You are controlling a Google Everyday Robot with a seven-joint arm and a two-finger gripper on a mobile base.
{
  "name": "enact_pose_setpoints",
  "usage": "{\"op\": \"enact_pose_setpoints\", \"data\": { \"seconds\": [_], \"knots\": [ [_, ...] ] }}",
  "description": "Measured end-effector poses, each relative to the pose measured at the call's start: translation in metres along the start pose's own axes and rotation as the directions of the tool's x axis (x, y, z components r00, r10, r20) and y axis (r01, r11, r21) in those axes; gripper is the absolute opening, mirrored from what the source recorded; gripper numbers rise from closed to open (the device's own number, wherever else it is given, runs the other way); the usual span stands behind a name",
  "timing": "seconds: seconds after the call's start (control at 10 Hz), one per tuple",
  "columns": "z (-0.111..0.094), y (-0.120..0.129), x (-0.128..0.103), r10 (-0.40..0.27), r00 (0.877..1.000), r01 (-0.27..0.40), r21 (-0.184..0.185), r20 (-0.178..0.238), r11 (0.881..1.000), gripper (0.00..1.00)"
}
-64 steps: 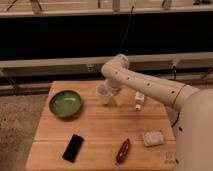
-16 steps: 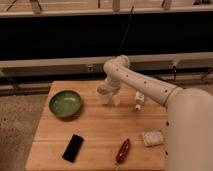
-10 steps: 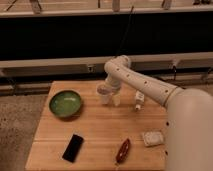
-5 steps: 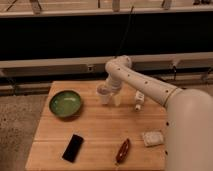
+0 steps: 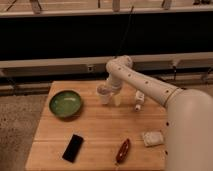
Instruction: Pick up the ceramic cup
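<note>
Wooden table (image 5: pixel 100 132) in the middle of the frame, on a speckled floor, with a dark wall and pale rails across the top.

Round green bowl (image 5: pixel 65 104) at the left side of the table, sitting flat.

Small whitish ceramic cup (image 5: pixel 103 94) near the top middle of the table, upright, right of the green bowl and apart from it.

Big white robot arm (image 5: pixel 150 87) reaching in from the lower right, bending down at the top middle.

Gripper (image 5: pixel 111 95) low at the end of the arm, right at the cup. Jaws spread wide, one finger just beside the cup. Cannot tell if touching the cup. Cup not lifted, bottom on the wood.

Small white tube (image 5: pixel 139 99) just right of the gripper, lying tilted on the table.

Flat black phone (image 5: pixel 73 147) at the lower left of the table, lying slanted.

Long red-brown thing (image 5: pixel 123 150) at the bottom middle, lying flat.

Pale square packet (image 5: pixel 152 138) at the lower right, close to the arm's big white body.
</note>
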Motion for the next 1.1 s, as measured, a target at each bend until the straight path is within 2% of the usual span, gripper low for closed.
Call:
{"op": "enact_pose_setpoints", "data": {
  "seconds": [0.7, 0.8, 1.0, 1.1],
  "knots": [
    [0.0014, -0.0002, 0.0025, -0.004, 1.0, 0.004, -0.003, 0.011, 1.0, 0.8],
    [0.0016, -0.0002, 0.0026, -0.005, 1.0, 0.005, -0.003, 0.012, 1.0, 0.75],
    [0.002, -0.0008, 0.0032, -0.005, 1.0, 0.005, -0.004, 0.014, 1.0, 0.58],
    [0.0025, -0.0016, 0.0034, -0.006, 1.0, 0.006, -0.003, 0.015, 1.0, 0.44]
  ]
}}
